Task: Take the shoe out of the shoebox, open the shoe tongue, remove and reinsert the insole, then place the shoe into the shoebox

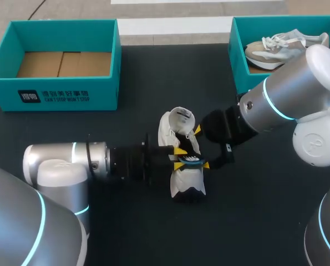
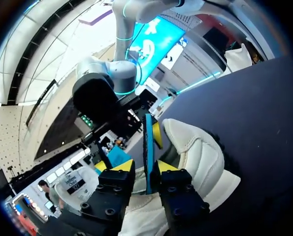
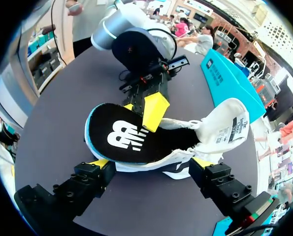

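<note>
White shoe (image 1: 188,178) is lying on the dark table (image 1: 253,221), sitting between the right gripper's (image 3: 151,162) fingers. Those fingers are standing spread wide apart, their yellow tips resting against the shoe's near side without clamping it. The left gripper (image 2: 147,167) is pinching the black, teal-edged insole (image 3: 131,137) between its closed fingers, and the insole is sticking out ahead of it, partly inside the shoe's opening. The shoe's tongue (image 3: 224,122) is folding back, beyond the right gripper.
</note>
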